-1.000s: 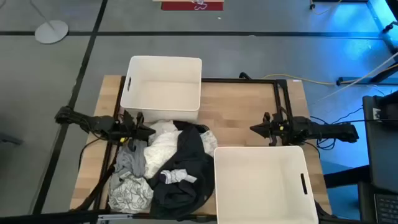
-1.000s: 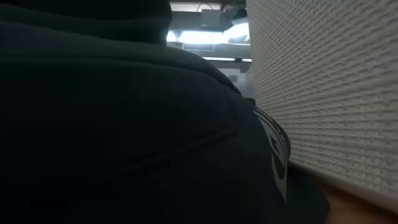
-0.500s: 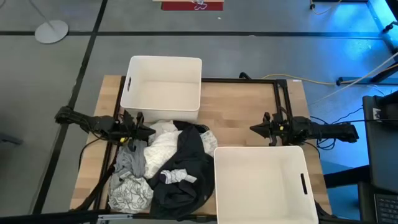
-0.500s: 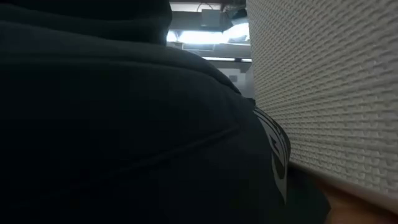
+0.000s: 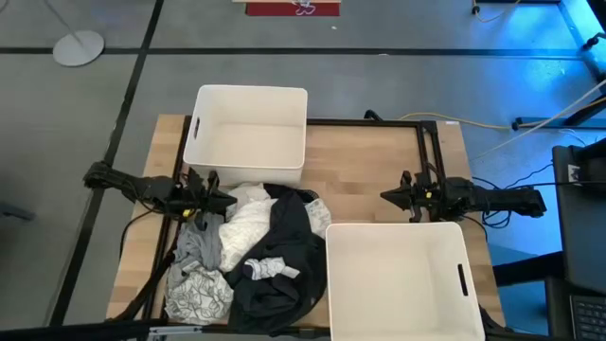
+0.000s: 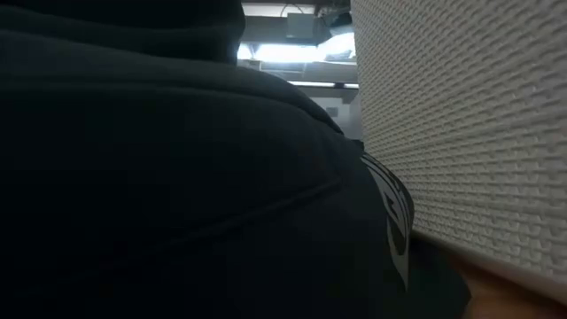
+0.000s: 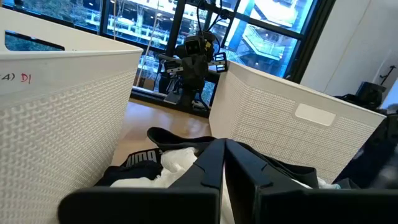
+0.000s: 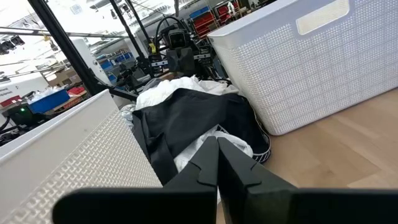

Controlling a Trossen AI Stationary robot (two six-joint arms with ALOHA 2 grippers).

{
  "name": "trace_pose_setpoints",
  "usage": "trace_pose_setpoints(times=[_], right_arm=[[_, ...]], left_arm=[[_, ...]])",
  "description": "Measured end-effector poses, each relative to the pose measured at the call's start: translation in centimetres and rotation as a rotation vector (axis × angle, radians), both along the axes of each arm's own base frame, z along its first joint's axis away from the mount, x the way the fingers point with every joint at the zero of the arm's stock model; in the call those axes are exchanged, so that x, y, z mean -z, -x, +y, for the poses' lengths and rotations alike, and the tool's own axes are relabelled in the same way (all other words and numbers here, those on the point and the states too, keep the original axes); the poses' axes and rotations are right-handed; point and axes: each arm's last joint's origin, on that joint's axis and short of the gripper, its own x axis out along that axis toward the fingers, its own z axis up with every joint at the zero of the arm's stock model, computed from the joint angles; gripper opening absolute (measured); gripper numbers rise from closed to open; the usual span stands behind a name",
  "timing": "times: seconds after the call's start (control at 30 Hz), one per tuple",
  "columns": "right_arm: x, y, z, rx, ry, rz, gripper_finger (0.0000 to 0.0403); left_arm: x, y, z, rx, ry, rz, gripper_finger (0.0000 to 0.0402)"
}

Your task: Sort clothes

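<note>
A pile of clothes lies on the table's near left: a black garment (image 5: 284, 251), a white one (image 5: 248, 220), a grey one (image 5: 199, 248) and a white one with grey print (image 5: 199, 294). My left gripper (image 5: 230, 199) is shut and empty at the pile's far left edge; its fingers show closed in the left wrist view (image 7: 224, 163). My right gripper (image 5: 386, 196) is shut and empty above bare table, right of the pile; its closed fingers show in the right wrist view (image 8: 217, 155). The black garment (image 6: 177, 177) fills the low view.
A white bin (image 5: 248, 133) stands at the far left of the table, just beyond the pile. A second white bin (image 5: 398, 279) stands at the near right, against the black garment. Bare wood (image 5: 360, 175) lies between the two bins.
</note>
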Motion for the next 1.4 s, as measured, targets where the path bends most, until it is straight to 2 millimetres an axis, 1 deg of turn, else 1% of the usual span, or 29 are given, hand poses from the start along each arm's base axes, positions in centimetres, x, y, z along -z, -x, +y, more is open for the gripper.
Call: trace_pose_setpoints(times=[1.13, 1.3, 1.4], right_arm=[[-0.08, 0.0, -0.02, 0.006, 0.0, -0.009, 0.0003], [-0.29, -0.02, -0.18, 0.064, -0.003, -0.041, 0.0003], [-0.31, -0.02, -0.22, 0.077, -0.003, -0.043, 0.0003]], left_arm=[[0.0, 0.0, 0.0, 0.0, 0.0, 0.0, 0.0005], [0.0, 0.0, 0.0, -0.004, -0.084, 0.002, 0.0005], [0.0, 0.0, 0.0, -0.005, -0.101, 0.002, 0.0005]])
